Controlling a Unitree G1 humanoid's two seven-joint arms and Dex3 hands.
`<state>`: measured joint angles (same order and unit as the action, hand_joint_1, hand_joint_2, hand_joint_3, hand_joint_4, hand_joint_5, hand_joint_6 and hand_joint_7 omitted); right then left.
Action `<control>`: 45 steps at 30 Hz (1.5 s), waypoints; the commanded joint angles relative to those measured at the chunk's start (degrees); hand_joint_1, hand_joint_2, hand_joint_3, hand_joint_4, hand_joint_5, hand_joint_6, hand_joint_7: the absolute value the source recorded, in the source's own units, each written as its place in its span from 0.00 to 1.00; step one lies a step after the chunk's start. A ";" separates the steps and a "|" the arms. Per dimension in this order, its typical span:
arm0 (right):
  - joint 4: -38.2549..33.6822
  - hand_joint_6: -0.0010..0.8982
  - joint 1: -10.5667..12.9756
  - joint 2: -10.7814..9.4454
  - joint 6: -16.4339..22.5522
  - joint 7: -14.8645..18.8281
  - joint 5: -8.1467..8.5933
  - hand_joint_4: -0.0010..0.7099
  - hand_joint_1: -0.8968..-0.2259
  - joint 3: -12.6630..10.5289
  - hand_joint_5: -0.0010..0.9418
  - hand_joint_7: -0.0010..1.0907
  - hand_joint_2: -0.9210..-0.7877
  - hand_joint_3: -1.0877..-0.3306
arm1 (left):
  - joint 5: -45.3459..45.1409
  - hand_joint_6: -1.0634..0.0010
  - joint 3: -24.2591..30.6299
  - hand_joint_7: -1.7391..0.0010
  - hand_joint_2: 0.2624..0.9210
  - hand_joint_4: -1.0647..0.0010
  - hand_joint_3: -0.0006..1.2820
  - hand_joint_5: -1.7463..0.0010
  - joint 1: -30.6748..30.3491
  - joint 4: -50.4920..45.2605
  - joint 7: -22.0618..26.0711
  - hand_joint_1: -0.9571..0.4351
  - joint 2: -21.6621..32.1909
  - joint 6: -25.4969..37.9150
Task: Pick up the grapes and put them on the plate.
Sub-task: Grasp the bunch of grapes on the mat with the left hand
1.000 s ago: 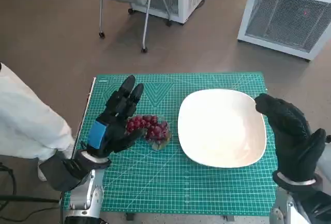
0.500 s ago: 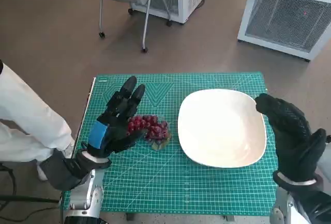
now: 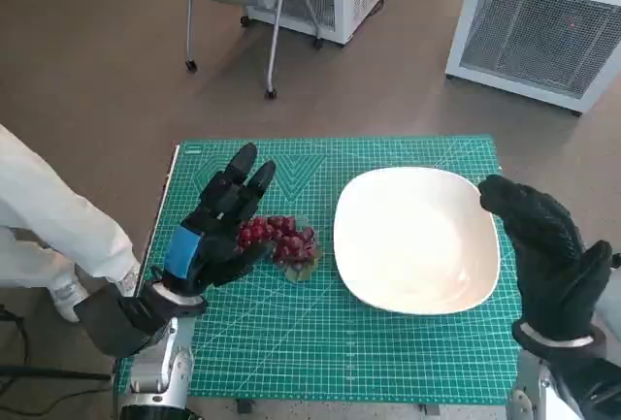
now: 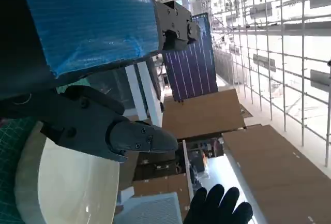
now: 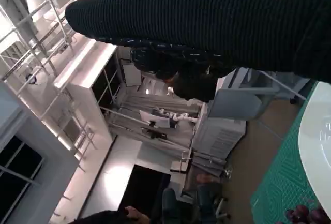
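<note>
Fingers of the left hand were spread wide beside the grapes, holding nothing; a sound grasp would likely enclose the whole bunch before lifting toward the plate.

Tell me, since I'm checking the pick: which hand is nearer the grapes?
Left. The left hand is right beside the grapes; the right hand is beyond the plate.

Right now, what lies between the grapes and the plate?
Only a narrow strip of bare green cutting mat between grapes and plate, seen in the head view.
</note>
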<state>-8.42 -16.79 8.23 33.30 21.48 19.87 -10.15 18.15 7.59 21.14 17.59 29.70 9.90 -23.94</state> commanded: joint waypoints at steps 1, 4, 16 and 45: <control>-0.15 0.19 0.81 0.10 -0.95 -0.38 -0.70 0.69 0.58 -0.05 0.00 0.58 0.00 0.72 | -0.50 0.75 0.27 0.95 1.00 0.71 0.16 0.95 -0.15 0.13 -0.28 0.36 0.47 -0.09; -0.13 0.19 0.84 0.13 -0.93 -0.37 -0.77 0.69 0.58 -0.05 0.00 0.57 0.00 0.72 | -0.92 0.75 0.31 0.95 1.00 0.70 0.16 0.95 0.03 0.18 -0.53 0.36 0.76 -0.40; -0.16 0.18 0.81 0.34 -0.95 -0.22 -0.68 0.69 0.58 -0.14 0.00 0.57 0.00 0.72 | -19.12 0.76 -2.65 0.96 0.98 0.83 0.04 0.99 2.35 1.13 -4.95 0.36 10.43 -5.99; -0.77 0.18 0.41 1.24 -0.26 0.13 -0.87 0.67 0.57 -0.56 0.00 0.57 0.00 0.71 | -58.85 0.81 -21.34 0.99 0.70 1.00 0.00 1.00 9.36 -2.32 -13.96 0.52 15.94 23.37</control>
<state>-8.43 -16.99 8.89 33.36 21.49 19.78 -10.46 -39.42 -12.61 28.65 14.44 16.71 26.06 -2.25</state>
